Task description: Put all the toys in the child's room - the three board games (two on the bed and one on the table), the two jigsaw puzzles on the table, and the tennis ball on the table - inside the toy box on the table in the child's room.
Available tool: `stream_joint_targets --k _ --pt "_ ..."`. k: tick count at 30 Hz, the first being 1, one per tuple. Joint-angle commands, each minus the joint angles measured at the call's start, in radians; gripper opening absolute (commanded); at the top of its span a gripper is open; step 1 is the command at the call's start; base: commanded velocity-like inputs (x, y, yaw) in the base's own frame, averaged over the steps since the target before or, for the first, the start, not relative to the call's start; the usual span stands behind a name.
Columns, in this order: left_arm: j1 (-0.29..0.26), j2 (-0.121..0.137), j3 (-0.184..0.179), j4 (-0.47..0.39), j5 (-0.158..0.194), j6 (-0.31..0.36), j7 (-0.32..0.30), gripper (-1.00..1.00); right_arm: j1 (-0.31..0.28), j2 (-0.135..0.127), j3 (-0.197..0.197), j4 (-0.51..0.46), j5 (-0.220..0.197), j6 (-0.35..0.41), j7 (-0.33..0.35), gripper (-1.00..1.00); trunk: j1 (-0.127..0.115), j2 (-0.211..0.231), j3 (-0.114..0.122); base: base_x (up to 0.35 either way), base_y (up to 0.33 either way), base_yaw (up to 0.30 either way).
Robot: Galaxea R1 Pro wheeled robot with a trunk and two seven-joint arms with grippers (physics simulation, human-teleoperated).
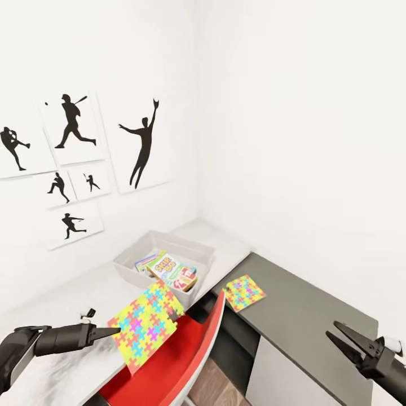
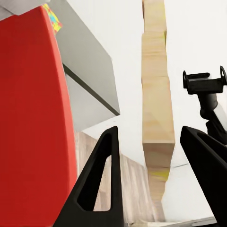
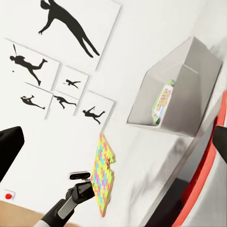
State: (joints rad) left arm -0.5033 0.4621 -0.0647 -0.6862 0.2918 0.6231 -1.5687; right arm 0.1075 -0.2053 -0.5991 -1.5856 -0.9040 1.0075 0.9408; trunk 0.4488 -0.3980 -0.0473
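Here, left pincer [image 1: 115, 332] grips one jigsaw puzzle [image 1: 148, 322], second puzzle [image 1: 244, 292] lies apart, right pincer [image 1: 340, 338] released.

I see six black silhouette posters of ball players on the white wall at left, the biggest [image 1: 142, 145] nearest the corner, a batter print [image 1: 72, 122] beside it, four more [image 1: 59, 188] spread left and below. A red chair [image 1: 194, 352] sits tucked against the white tabletop [image 1: 62, 304], its curved backrest up against the edge where the white top meets the dark grey desk [image 1: 307, 316]. Wood-plank floor [image 1: 217, 386] shows under the chair, and the held puzzle's pale wooden edge [image 2: 156, 85] runs up between the fingers in my left wrist view.
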Motion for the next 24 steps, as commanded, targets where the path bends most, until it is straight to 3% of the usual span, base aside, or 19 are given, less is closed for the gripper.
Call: stream_joint_targets --k 1,10,24 --pt "-0.001 0.001 -0.006 0.000 0.006 0.010 -0.002 -1.00 0.000 0.000 -0.001 0.000 0.000 0.004 0.003 1.00 0.001 -0.002 -0.002 0.295 -0.102 0.286" --pt "-0.001 0.001 -0.006 0.000 0.006 0.012 -0.002 -1.00 0.000 0.000 -0.001 0.000 0.000 0.003 0.003 1.00 0.001 -0.002 -0.002 0.224 -0.175 0.286" --pt "-0.001 0.001 -0.006 0.000 0.007 0.012 -0.002 -1.00 0.000 -0.001 -0.001 0.000 0.001 0.003 0.003 1.00 0.001 -0.002 -0.002 0.091 0.065 0.261"
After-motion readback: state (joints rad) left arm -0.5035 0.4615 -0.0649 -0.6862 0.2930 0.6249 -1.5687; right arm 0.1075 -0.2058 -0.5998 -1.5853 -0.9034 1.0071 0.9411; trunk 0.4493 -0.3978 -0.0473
